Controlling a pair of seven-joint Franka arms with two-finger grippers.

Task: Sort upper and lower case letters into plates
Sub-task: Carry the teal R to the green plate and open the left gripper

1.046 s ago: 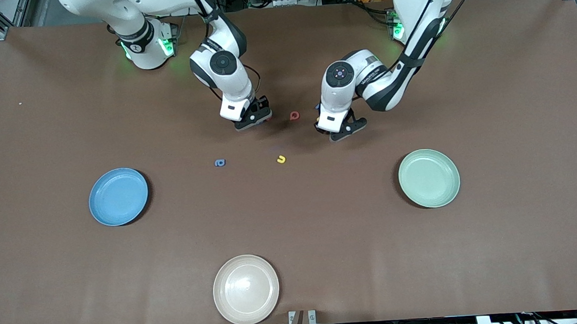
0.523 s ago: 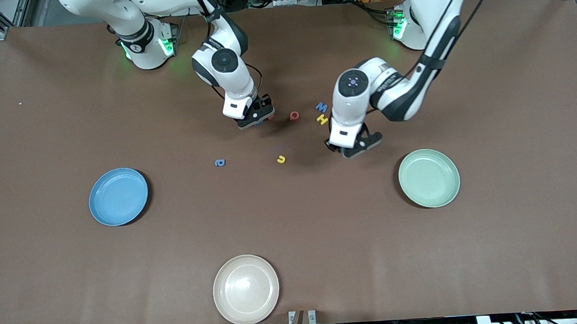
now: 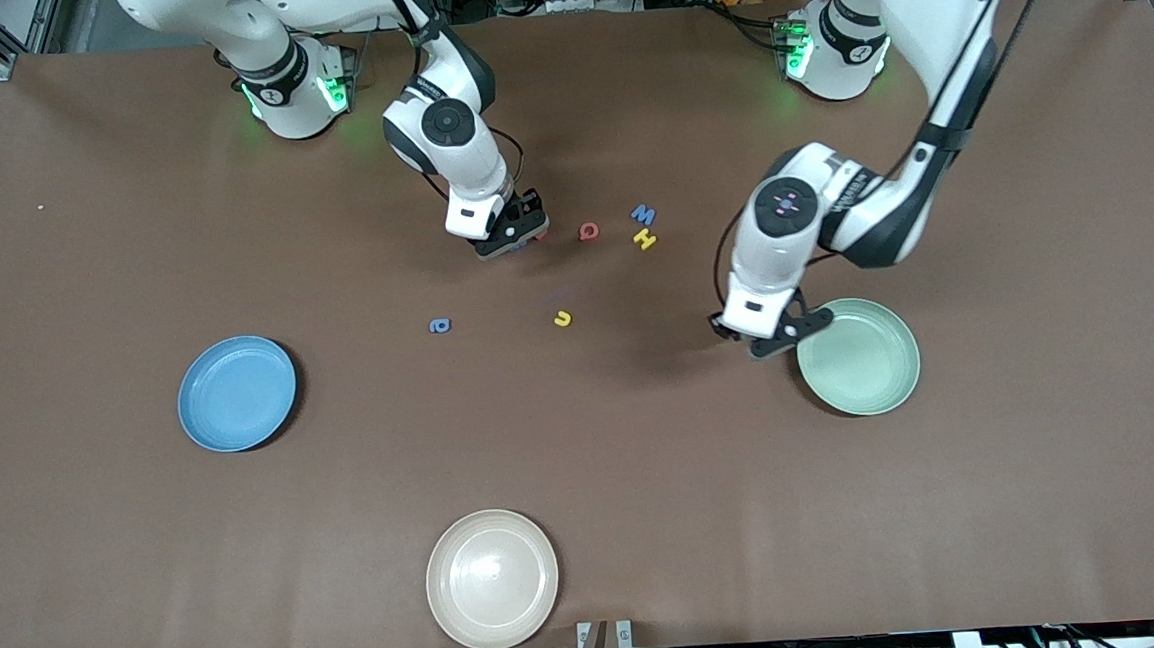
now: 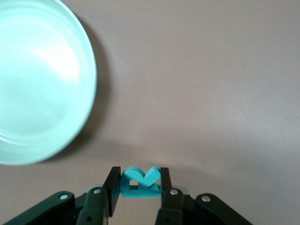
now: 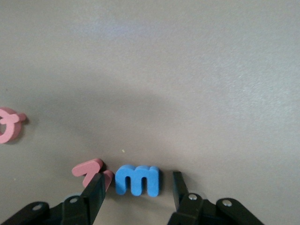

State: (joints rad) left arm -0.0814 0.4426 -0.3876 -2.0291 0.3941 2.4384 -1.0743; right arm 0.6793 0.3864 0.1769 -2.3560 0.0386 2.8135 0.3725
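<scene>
We've carried a letter away from the cluster and now we're almost at the pale green plate (image 3: 860,357)! The left gripper (image 3: 773,334) has swung from beside the red Q (image 3: 588,231) down toward the left arm's end of the table, and it hangs just at the green plate's rim on the cluster side, not yet over the dish itself. Its fingers are clenched on a teal letter (image 4: 139,183), pinched edge-on between the pads; we can't read which letter it is. That move has uncovered a blue M (image 3: 642,213) and a yellow H (image 3: 644,240), lying close to each other just beside the Q.

Meanwhile the right gripper (image 3: 512,238) has barely budged: it sits low at the table beside the Q, toward the right arm's end, fingers spread around a blue lowercase m (image 5: 137,180) with nothing gripped yet. A red letter (image 5: 89,169) lies against one finger.

A blue a (image 3: 440,324) and a yellow u (image 3: 563,318) lie nearer to the front camera than the Q. The blue plate (image 3: 237,393) holds nothing, and as far as we can see neither does the green one, so we judge this the first delivery, with a short carry over the rim left before release.
</scene>
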